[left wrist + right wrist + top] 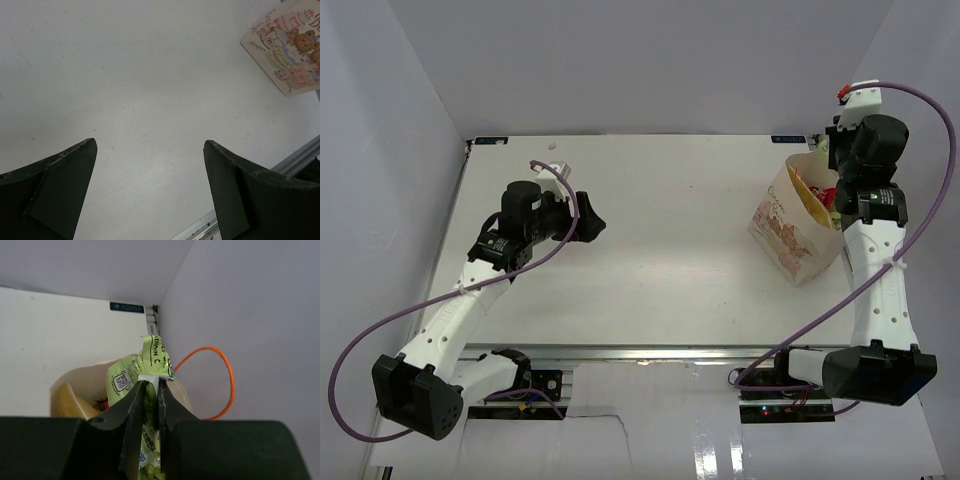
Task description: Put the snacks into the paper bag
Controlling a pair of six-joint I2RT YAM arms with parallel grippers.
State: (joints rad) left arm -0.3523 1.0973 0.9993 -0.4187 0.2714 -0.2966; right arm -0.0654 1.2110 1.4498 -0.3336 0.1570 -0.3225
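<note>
Left of centre overhead, the left pincer (590,222) hangs empty, jaws wide apart, over the white tabletop (670,200), well apart from the tan kraft paper bag (790,240) at the right edge. There the right pincer (150,386) is clamped on the top seal of a light green snack packet (150,357), long axis upright, straight above the bag's mouth; the wall (250,315) crowds its right side.
</note>
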